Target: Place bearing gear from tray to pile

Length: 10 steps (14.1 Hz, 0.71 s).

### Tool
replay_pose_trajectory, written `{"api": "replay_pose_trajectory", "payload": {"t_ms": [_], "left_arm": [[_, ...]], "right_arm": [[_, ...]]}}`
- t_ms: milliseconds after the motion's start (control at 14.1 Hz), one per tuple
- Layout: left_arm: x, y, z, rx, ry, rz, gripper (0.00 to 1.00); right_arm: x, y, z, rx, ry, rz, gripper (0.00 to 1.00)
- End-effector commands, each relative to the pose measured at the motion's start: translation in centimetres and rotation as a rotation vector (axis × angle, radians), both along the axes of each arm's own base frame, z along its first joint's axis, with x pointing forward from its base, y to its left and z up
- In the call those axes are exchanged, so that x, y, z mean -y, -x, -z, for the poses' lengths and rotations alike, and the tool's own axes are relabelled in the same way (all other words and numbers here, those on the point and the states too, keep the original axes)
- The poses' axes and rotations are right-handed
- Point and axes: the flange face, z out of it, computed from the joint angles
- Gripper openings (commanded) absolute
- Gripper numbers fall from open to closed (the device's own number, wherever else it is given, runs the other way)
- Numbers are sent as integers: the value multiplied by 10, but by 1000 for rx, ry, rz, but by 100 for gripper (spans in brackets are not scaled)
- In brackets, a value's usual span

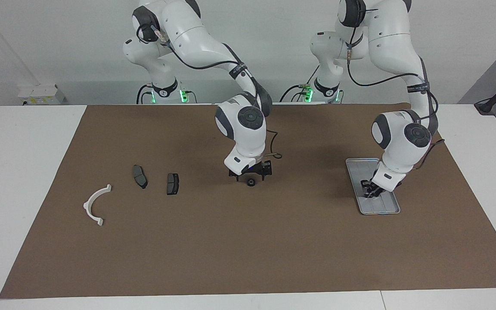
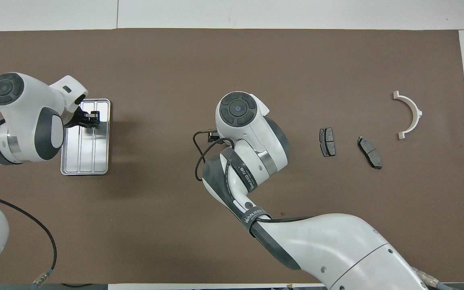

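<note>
The bearing gear (image 1: 251,182) lay midway from tray (image 1: 353,165) to pile, under the right gripper's (image 1: 250,173) released fingers; the left gripper's (image 1: 370,190) fingers, over the tray, I could not tell.

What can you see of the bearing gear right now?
The bearing gear is a small, dark, round part, seemingly with a hole in its middle; finer detail and material can't be made out. It sits on the brown mat mid-table, between the tray and the pile, directly below the right gripper. Whether the fingers touch it is unclear. In the overhead view the right arm hides it.
</note>
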Motion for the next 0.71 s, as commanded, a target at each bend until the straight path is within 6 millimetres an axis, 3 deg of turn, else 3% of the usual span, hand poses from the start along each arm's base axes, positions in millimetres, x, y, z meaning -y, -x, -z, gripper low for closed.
{"api": "replay_pose_trajectory", "payload": {"t_ms": [0, 356, 640], "left_arm": [[-2, 4, 3, 12, 4, 8, 37], [-4, 4, 2, 14, 4, 6, 25], [-4, 4, 3, 7, 5, 6, 9]], "right_arm": [[5, 6, 5, 4, -26, -15, 100], [7, 9, 10, 2, -26, -27, 100], [6, 11, 12, 0, -25, -30, 100]]}}
